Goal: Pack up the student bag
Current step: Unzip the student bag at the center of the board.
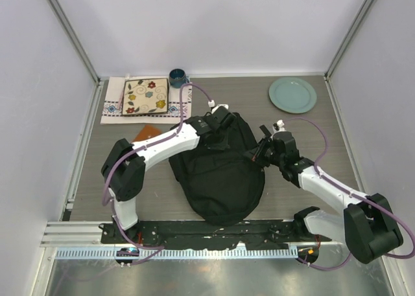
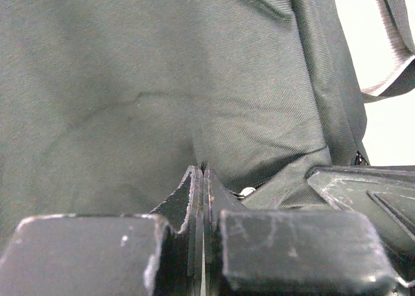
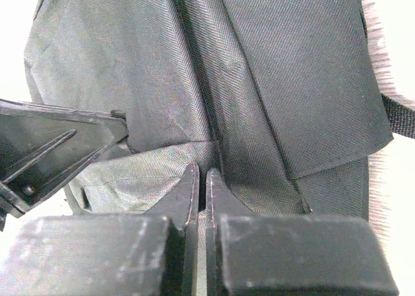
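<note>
Black fabric fills both wrist views: the student bag (image 1: 220, 179) lies flat in the middle of the grey table (image 1: 360, 147), its rounded end toward the arm bases. I have the left gripper (image 1: 217, 122) on the bag's far end, jaws together with their tips against the cloth (whether any of it is caught between them, I cannot tell). The right gripper (image 1: 258, 152) sits at the bag's right edge, jaws closed on a raised fold of the fabric. Beyond the bag to the far left is a patterned cloth (image 1: 113, 107) with a floral board (image 1: 146, 96) on it. A pale green plate (image 1: 293, 94) lies far right of the bag. A dark blue mug (image 1: 177, 78) stands behind the bag, touching the board's corner.
</note>
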`<state>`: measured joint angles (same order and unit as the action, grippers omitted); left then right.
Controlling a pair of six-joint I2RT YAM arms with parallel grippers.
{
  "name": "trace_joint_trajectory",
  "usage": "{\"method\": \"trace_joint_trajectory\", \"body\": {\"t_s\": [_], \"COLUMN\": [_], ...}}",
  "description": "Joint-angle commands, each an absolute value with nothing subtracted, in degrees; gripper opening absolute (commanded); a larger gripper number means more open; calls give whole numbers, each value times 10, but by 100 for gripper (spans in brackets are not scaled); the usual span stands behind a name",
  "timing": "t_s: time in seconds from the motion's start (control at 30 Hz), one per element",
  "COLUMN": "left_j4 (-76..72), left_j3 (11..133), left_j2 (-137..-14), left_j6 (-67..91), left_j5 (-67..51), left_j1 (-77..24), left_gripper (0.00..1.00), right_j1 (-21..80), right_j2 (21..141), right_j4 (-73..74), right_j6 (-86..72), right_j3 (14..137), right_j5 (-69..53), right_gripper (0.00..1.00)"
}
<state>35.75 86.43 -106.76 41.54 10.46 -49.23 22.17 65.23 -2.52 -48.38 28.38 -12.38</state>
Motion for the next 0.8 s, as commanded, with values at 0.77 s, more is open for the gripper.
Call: {"method": "trace_joint_trajectory", "body": {"t_s": [0.77], "left_j4": [370], "left_j3": [735], "left_j2": [-892], "left_j6": [338], "left_j5": [239], "left_j1": [-412], "left_gripper": [0], "right_j1": [220], "right_j2": [424], "right_j4": [138], "right_j6": [-551], "right_j3": [192], "right_j5": [138], "right_gripper": [1]}}
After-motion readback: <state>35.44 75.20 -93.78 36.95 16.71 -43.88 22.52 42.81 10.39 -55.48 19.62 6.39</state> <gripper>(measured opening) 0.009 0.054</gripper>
